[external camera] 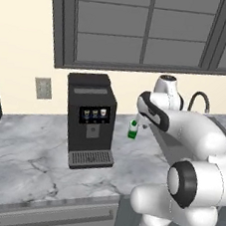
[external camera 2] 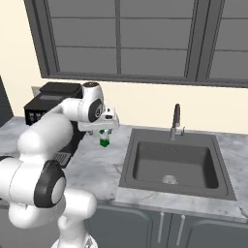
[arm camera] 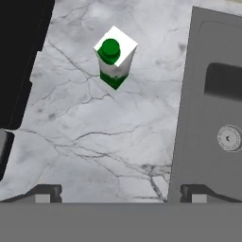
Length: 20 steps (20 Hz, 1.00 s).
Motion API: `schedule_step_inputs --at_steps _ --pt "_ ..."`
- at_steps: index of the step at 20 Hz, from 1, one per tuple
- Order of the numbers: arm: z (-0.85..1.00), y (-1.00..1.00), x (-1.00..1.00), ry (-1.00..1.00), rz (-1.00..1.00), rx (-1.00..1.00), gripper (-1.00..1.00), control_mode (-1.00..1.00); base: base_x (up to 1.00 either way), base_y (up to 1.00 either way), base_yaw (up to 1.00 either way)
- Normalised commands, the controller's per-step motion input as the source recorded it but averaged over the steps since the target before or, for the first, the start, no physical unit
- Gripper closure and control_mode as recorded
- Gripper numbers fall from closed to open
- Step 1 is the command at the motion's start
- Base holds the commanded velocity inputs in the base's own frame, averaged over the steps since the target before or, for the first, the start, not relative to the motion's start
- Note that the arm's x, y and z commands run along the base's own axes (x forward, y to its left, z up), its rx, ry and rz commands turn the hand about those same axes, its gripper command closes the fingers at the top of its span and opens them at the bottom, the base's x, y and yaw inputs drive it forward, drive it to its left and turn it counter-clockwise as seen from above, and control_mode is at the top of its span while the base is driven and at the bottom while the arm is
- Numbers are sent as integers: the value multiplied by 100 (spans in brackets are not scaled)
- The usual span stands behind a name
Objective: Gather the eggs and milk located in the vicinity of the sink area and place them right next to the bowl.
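The gripper [arm camera: 121, 193] hangs with jaws wide apart and empty above the milk [arm camera: 115, 58] (green cap on top), standing upright near the sink [arm camera: 212, 108].

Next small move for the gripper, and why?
Probably shift the gripper toward the milk and start lowering. In the hand view it's open and empty, and the milk stands upright on the counter ahead of the fingertips, left of the sink, not yet between them.
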Motion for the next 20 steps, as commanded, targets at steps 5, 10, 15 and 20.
schedule_step_inputs --at_steps 5,10,15,20 --pt "-65 9 4 -7 6 1 -100 -100 0 0 0" --pt "2 23 19 -4 1 0 -100 -100 0 0 0" --pt "25 9 15 0 0 0 -100 -100 0 0 0" --pt "8 4 23 0 0 0 -100 -100 0 0 0"
